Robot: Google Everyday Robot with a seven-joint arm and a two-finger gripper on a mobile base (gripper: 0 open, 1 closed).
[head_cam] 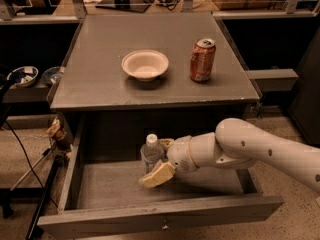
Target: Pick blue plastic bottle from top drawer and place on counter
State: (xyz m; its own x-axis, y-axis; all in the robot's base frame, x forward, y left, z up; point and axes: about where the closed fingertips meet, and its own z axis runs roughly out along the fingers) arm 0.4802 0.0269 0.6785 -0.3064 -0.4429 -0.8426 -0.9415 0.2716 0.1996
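The blue plastic bottle (149, 153), clear with a white cap, stands upright at the back middle of the open top drawer (107, 186). My gripper (161, 159) reaches in from the right. It is open, with its jaws on either side of the bottle. The near tan finger (157, 175) lies across the bottle's lower front, and the far finger (166, 143) shows just behind the bottle's right shoulder. The white arm (250, 151) spans the drawer's right half. The grey counter (100, 81) lies directly above the drawer.
A white bowl (145, 64) and a red-orange soda can (202, 60) stand on the counter. The drawer's front panel carries a small knob (162, 227). Cables and a stand leg lie on the floor at the left (30, 174). Low shelves flank the cabinet.
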